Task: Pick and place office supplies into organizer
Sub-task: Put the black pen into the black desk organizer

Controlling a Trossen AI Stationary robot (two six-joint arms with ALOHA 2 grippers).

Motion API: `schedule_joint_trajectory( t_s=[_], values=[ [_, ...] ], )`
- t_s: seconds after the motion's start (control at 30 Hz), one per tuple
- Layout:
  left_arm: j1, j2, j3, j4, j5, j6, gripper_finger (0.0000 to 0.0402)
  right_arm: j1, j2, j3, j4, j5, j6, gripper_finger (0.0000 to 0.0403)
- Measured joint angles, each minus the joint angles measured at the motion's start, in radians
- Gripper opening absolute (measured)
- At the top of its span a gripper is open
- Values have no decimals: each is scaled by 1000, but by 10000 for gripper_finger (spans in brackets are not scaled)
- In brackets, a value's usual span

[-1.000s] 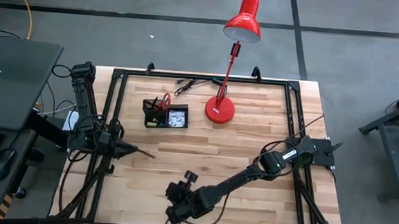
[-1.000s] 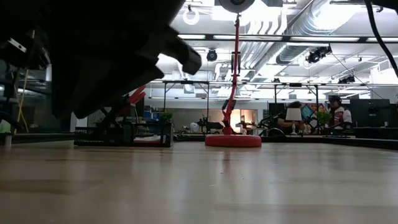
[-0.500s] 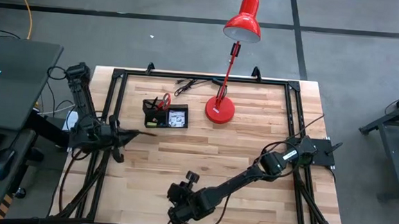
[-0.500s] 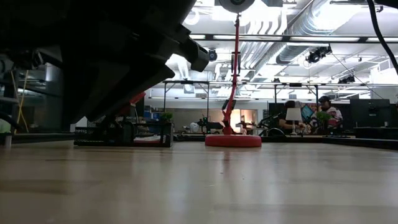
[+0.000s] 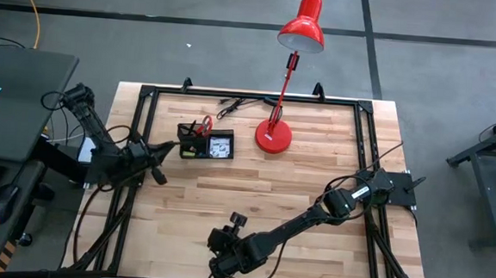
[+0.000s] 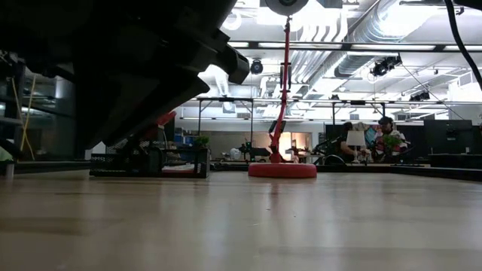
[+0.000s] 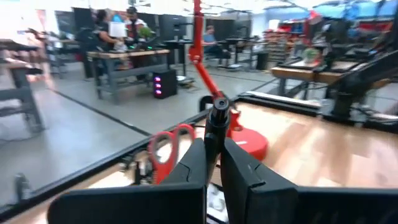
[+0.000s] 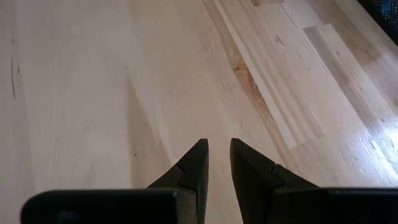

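Observation:
The black organizer (image 5: 206, 143) stands on the table's far left part. Red-handled scissors (image 5: 204, 125) stand upright in its cup section, and a white-grey packet (image 5: 222, 146) lies in its tray. My left gripper (image 5: 159, 151) hovers just left of the organizer, level, shut on a thin black pen (image 7: 216, 121). The left wrist view shows the scissors (image 7: 166, 149) just beyond the pen. At the table's near edge my right gripper (image 8: 217, 152) points slantwise down at bare wood. A narrow gap separates its fingers, with nothing between them. My left gripper pinches the black pen's shaft (image 7: 212, 146) between its two fingers. The pen runs along the fingers and sticks out past their tips, its free end (image 7: 218, 111) toward the organizer. It is held about level, clear of the table.
A red desk lamp stands with its round base (image 5: 273, 137) right of the organizer, and its head reaches past the far edge. A black cable (image 5: 233, 106) lies by the far rail. A black frame (image 5: 251, 96) runs round the table. Bare wood spreads over the middle and right.
My left gripper has swung toward the table's far edge and toward the organizer, rising a little, and still grips the pen. It has turned, so the pen, which pointed right and nearward, now points at the organizer. My right arm has kept still.

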Motion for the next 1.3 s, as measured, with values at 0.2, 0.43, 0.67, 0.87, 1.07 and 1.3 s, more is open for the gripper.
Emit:
schedule_joint_trajectory(
  t_s=[0.2, 0.43, 0.67, 0.87, 1.07, 1.3],
  values=[
    [130, 0, 0, 3, 0, 36, 3, 1, 0, 0, 0, -1, -31, 60],
    [269, 0, 0, 1, 9, 67, 4, 1, 0, 0, 0, -1, -75, 56],
    [317, 0, 0, -5, 60, 60, 5, 1, -1, -10, -2, 2, -54, 48],
    [316, 0, 0, -7, 60, 64, 5, 4, -2, -10, 3, 3, -48, 44],
    [316, 0, 0, -6, 60, 30, 5, 3, -2, -10, 4, 9, -27, 47],
    [316, 0, 0, -122, 74, -113, 5, 3, -2, -10, 4, 18, -27, 46]
  ],
)
